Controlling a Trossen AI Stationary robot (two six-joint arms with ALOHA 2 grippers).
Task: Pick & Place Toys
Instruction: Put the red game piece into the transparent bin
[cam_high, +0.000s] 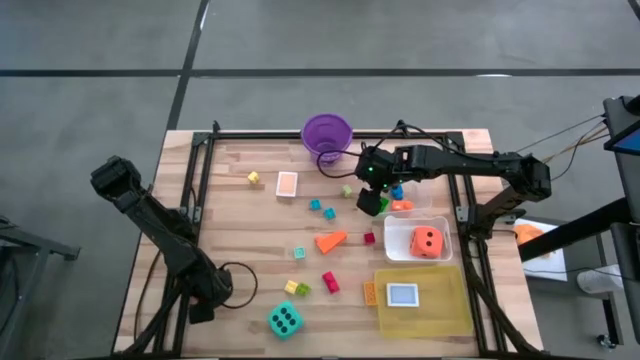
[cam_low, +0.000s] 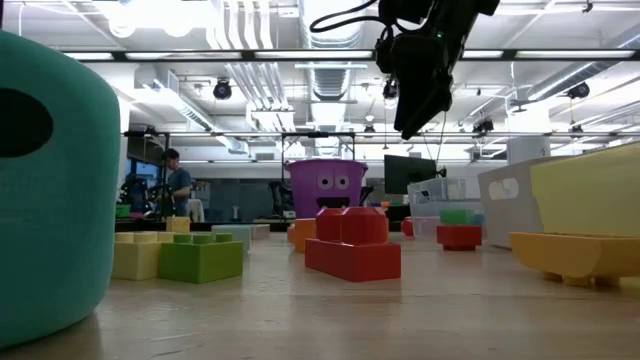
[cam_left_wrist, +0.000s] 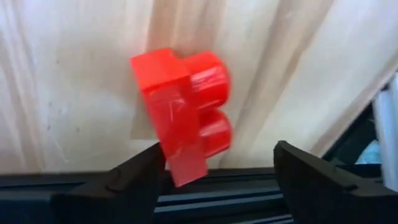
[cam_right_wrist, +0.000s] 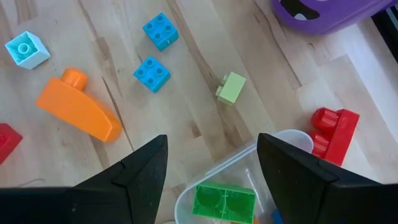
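Note:
In the left wrist view a red block (cam_left_wrist: 183, 112) lies on the wood beside the table's black rail, its studs turned sideways. My left gripper (cam_left_wrist: 217, 155) is open around the block's near end, at the table's near left (cam_high: 207, 300), where the arm hides the block from above. My right gripper (cam_high: 372, 200) hangs open and empty high above the table (cam_low: 415, 110), over the corner of a clear tub (cam_right_wrist: 186, 205) that holds a green block (cam_right_wrist: 224, 202). Other toys lie scattered: an orange wedge (cam_high: 331, 240), a teal die (cam_high: 285, 320) and blue blocks (cam_right_wrist: 152, 73). My left gripper slants down with a finger on each side of the red block's near end (cam_left_wrist: 186, 171). One finger (cam_left_wrist: 146, 168) stands right against that end, but I cannot tell whether it touches. The other finger is well clear of the block.
A purple bucket (cam_high: 327, 135) stands at the far edge. A clear tub (cam_high: 440, 225) with an orange die (cam_high: 427, 242) and a yellow tray (cam_high: 440, 315) with a card (cam_high: 403, 295) sit at the right. Black rails (cam_high: 200, 190) frame the table.

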